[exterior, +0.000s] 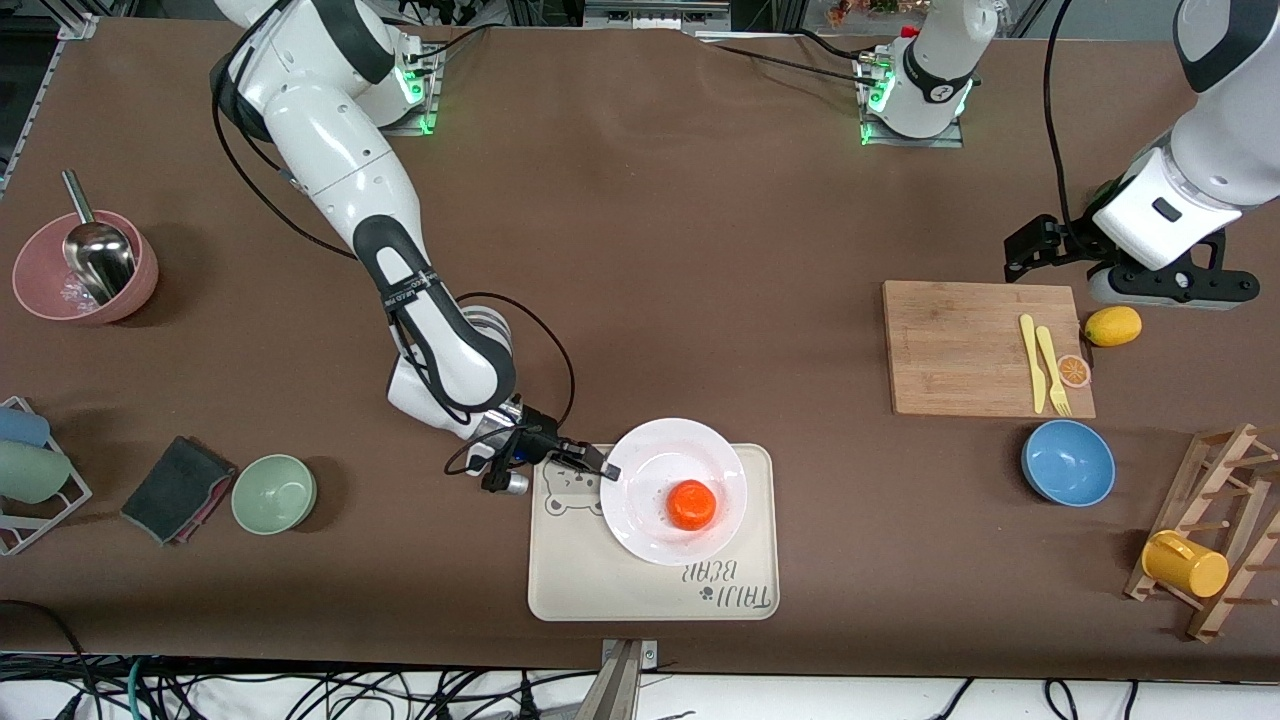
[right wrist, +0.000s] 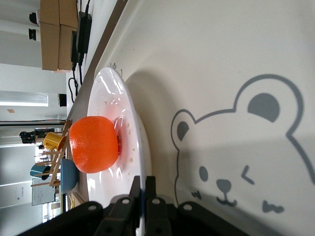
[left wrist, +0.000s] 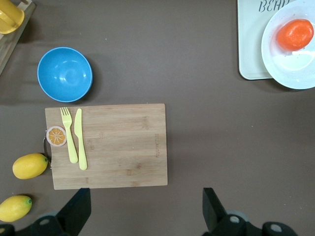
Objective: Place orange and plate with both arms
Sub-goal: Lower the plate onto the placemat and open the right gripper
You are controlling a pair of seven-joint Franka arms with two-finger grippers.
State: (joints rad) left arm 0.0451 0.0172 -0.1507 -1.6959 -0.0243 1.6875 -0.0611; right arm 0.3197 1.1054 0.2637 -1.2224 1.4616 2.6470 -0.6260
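We see bare table around the tray (exterior: 560, 570); the plate (exterior: 650, 530) on it blocks one end.

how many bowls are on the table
3. A pink bowl holding a metal scoop sits toward the right arm's end. A green bowl lies nearer the front camera, beside a dark cloth. A blue bowl sits by the cutting board. None looks hidden.

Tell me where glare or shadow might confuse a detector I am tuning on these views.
Front view: the plate is bright, its rim blending into the pale tray; the right gripper, shut on that rim, is dark. Right wrist view: highlights streak the plate and the orange tints it reddish. Left wrist view: the open left gripper is near-black; the blue bowl casts a soft shadow.
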